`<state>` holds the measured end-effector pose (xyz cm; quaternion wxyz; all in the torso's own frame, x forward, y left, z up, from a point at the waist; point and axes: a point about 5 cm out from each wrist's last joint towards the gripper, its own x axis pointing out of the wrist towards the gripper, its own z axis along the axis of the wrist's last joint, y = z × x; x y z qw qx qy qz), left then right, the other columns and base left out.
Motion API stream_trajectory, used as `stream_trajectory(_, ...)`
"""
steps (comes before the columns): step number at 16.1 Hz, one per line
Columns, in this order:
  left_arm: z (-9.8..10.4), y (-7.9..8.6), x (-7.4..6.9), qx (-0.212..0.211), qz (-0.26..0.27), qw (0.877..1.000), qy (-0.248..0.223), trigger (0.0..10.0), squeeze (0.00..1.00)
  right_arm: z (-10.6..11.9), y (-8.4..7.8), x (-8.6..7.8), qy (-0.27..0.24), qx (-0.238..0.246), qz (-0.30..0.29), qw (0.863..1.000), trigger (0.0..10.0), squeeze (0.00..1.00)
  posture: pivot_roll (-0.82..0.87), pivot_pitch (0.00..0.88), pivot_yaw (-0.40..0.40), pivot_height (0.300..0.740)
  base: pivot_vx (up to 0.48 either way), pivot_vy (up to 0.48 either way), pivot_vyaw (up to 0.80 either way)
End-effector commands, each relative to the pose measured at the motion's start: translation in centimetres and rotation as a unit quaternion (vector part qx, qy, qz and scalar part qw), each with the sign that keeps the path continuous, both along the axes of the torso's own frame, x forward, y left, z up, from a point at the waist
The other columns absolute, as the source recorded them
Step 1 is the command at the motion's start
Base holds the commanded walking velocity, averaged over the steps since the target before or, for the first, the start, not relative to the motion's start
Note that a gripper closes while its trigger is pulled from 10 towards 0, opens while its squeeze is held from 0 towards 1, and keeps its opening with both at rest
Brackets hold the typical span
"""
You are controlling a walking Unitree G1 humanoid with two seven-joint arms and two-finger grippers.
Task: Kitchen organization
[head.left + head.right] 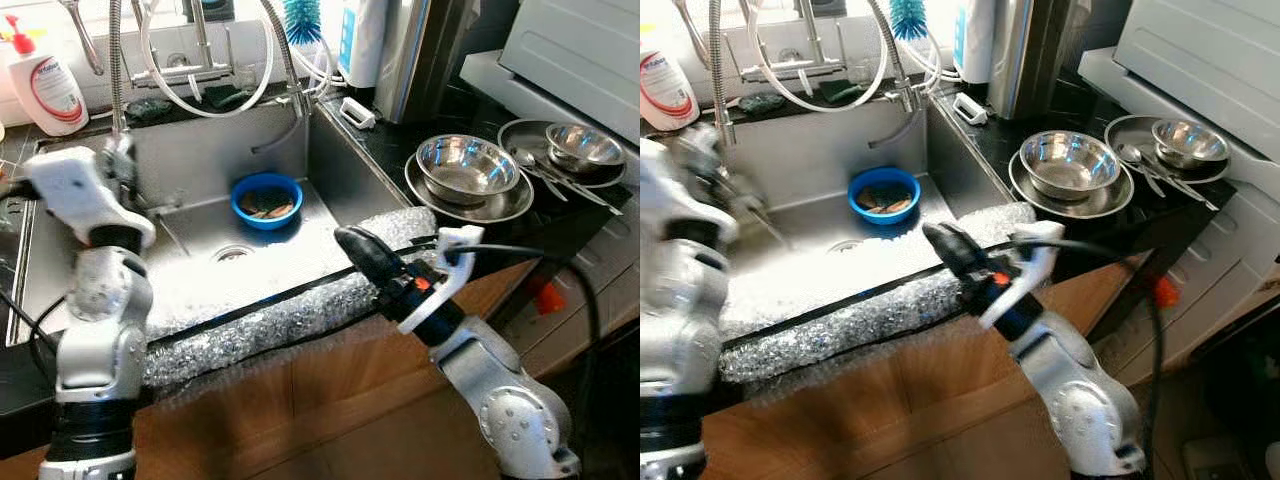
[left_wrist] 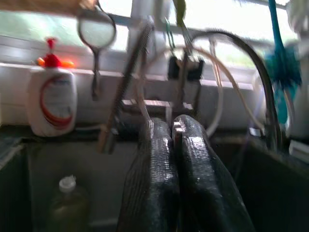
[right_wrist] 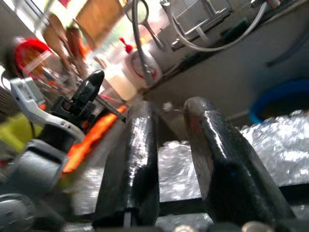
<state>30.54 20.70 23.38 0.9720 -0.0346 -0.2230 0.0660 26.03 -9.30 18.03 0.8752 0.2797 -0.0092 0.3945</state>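
A blue bowl w/ what looked like food scraps sat on the floor of a steel sink, near the back wall, beyond the drain. It shared the basin w/ a clear bottle, but was prob. the thing to deal with first.

The sink's front edge was wrapped in bubble-wrap padding. The right gripper was low over that padding, pointing toward the bowl but well short of it. Its two black fingers stood slightly apart w/ nothing between them. The left gripper was raised over the left side of the basin, facing the faucet & window wall; its fingers were pressed together, holding a thin metal utensil.

On the black counter right of the sink: a steel bowl sitting on a plate, & further right a smaller bowl on a 2nd plate w/ spoons beside it. A soap bottle w/ red pump stood at back left; a blue bottle brush hung by the taps.

To do this step well, I'd judge: spread the right fingers wider, reach over the padding w/o snagging it, come down on the bowl's near rim, one finger inside & one outside, then lift level so scraps don't spill.
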Motion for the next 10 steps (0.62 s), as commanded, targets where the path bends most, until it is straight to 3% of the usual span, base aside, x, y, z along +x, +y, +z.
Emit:
stream_trajectory(1, -0.5, -0.1, 0.1, 0.033, 0.003, 0.999, 0.015, 10.0, 0.0, 0.6, 0.1, 0.1, -0.027, -0.032, -0.023, 0.999, 10.0, 0.0, -0.02, 0.075, -0.016, 0.74, 0.0, 0.0, 0.0)
stream_trajectory(3, -1.8, -0.2, 0.3, 0.058, 0.009, 0.997, 0.046, 10.0, 0.0, 0.3, -0.5, 1.0, -0.036, -0.077, -0.088, 0.992, 10.0, 0.0, -0.02, 0.075, -0.015, 0.74, 0.0, 0.0, 0.0)
stream_trajectory(8, -3.4, -0.2, 1.0, 0.102, 0.024, 0.989, 0.104, 10.0, 0.0, -0.4, -1.7, 2.2, -0.037, -0.13, -0.156, 0.978, 10.0, 0.0, -0.02, 0.064, -0.013, 0.74, 0.0, 0.0, 0.0)
stream_trajectory(10, -3.9, 0.0, 1.0, 0.099, 0.027, 0.988, 0.118, 10.0, 0.0, -0.7, -1.9, 2.4, -0.033, -0.136, -0.176, 0.974, 10.0, 0.0, -0.01, 0.069, -0.01, 0.74, 0.0, 0.0, 0.0)
